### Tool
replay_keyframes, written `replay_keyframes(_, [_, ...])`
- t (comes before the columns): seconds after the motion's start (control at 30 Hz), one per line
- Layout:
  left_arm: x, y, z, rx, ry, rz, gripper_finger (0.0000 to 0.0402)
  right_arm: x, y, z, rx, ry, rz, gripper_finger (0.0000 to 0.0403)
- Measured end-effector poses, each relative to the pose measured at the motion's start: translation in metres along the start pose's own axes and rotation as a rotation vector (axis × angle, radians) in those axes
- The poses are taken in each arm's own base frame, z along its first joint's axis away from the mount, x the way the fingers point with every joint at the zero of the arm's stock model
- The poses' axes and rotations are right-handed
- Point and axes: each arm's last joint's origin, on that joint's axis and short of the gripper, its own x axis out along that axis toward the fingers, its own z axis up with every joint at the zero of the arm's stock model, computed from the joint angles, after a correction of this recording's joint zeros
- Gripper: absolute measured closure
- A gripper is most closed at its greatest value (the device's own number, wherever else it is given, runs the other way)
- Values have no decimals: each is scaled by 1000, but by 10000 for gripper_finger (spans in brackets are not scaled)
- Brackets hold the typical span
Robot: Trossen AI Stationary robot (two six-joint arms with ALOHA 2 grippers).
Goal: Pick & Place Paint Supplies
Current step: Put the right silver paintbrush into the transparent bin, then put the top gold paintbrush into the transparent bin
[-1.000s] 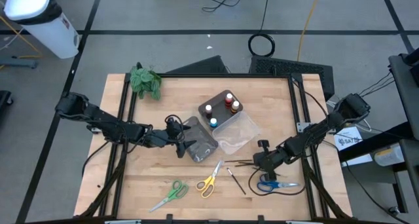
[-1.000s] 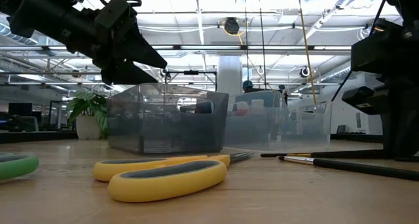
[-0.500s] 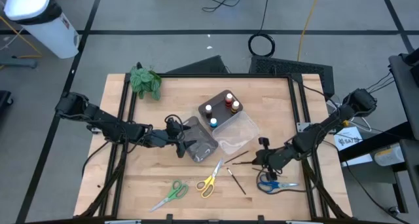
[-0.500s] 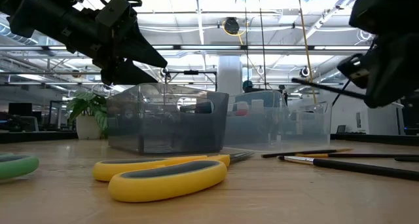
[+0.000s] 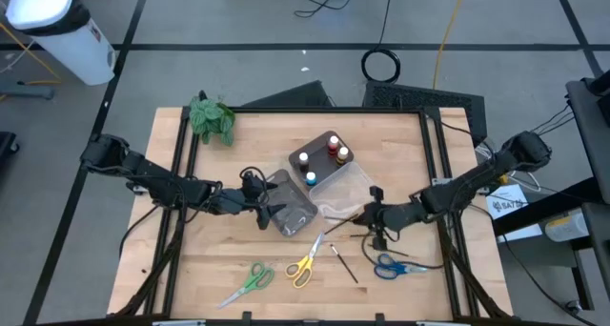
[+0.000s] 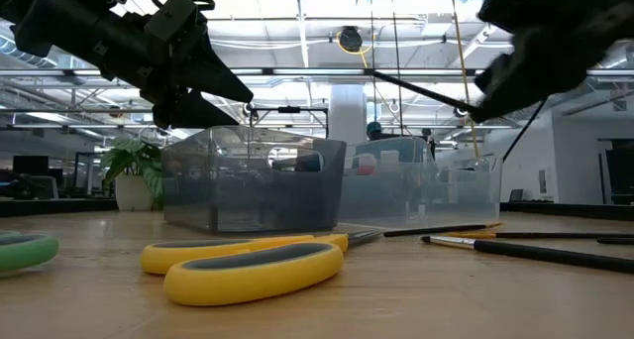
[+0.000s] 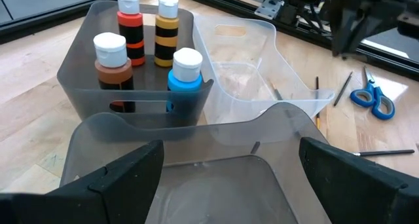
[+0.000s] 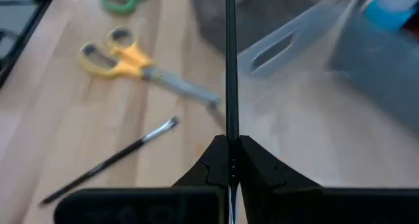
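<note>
Since a second ago the right gripper (image 5: 370, 214) has lifted off the table near the blue scissors (image 5: 389, 266) and swung in toward the clear tray (image 5: 360, 186), carrying a brush (image 8: 230, 60). From my right wrist cam the fingers are pinched tight on that thin dark handle, which runs straight out ahead of them toward the tray's rim. The overhead shows that brush as a thin dark line. The low cam shows it as a dark line (image 6: 416, 89) slanting up in the air above the trays, while its tip stays too fine for me to make out.

Several more brushes (image 6: 515, 248) lie flat on the wood, roughly side to side in the low cam. The yellow scissors (image 5: 305, 262) point their blades toward the trays, with the green scissors (image 5: 247, 282) just beside them.

My left gripper (image 5: 266, 209) hovers spread wide over the grey tray (image 7: 196, 185). Its cam shows the paint bottles (image 7: 186, 73) upright in the neighbouring grey bin.
</note>
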Motion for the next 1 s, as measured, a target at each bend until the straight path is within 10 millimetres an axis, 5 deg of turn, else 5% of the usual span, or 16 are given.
replay_keyframes(0.2, [0,0,0,0,1,0,36,2,-25,25,-100,23,-29,397])
replay_keyframes(0.47, [0,0,0,1,1,0,36,4,-69,17,-142,212,-168,394])
replay_keyframes(0.67, [0,0,0,1,1,0,36,4,-74,19,-139,196,-183,380])
replay_keyframes(1.0, [0,0,0,1,1,-1,36,5,-74,20,-120,184,-186,287])
